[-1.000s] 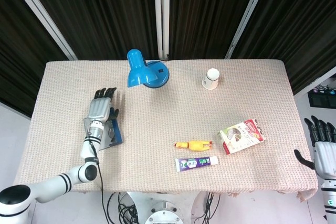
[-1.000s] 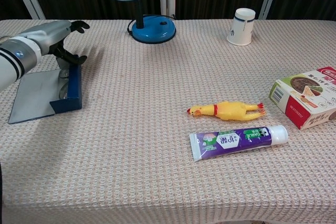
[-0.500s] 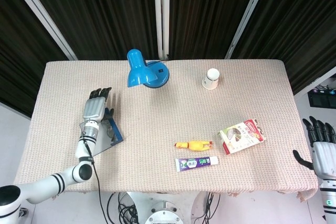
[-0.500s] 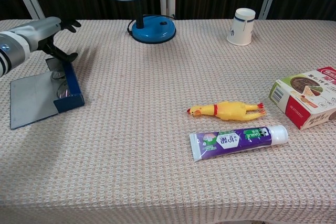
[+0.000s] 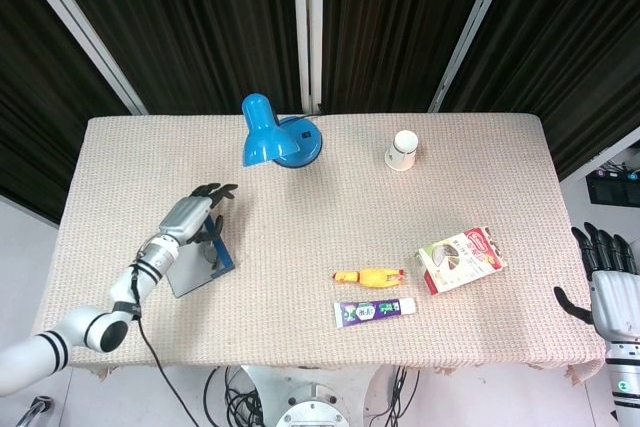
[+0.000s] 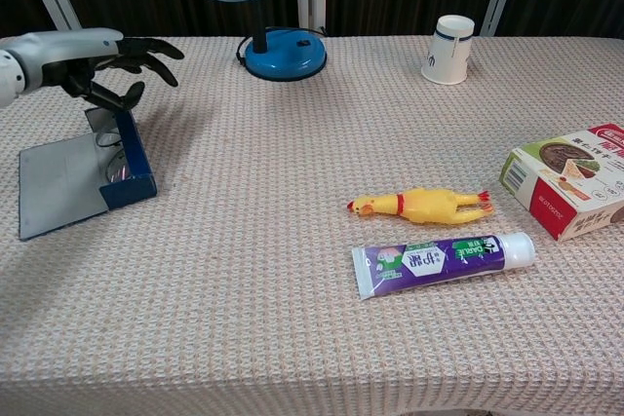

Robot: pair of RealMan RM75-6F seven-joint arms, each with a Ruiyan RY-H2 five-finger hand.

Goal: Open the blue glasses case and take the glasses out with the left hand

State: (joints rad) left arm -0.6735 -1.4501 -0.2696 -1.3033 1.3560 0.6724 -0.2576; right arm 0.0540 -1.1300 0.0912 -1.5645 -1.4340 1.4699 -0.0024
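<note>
The blue glasses case [image 5: 203, 261] [image 6: 131, 160] lies open near the table's left edge, its grey lid [image 6: 60, 183] folded flat toward the left. The glasses [image 6: 116, 157] show only partly inside, against the blue wall. My left hand [image 5: 195, 212] [image 6: 105, 54] hovers just above the case's far end. Its fingers are spread and point right, and it holds nothing. My right hand [image 5: 603, 285] hangs off the table's right edge with its fingers apart and nothing in it. The chest view does not show it.
A blue desk lamp [image 5: 276, 137] [image 6: 263, 7] stands at the back. A paper cup [image 5: 402, 150] [image 6: 449, 49] sits right of it. A yellow rubber chicken [image 6: 421, 205], a toothpaste tube [image 6: 441, 258] and a snack box [image 6: 569, 179] lie front right.
My left hand has lifted off the case and swung its spread fingers to the right. The open case shifted slightly a second ago and now lies still.
</note>
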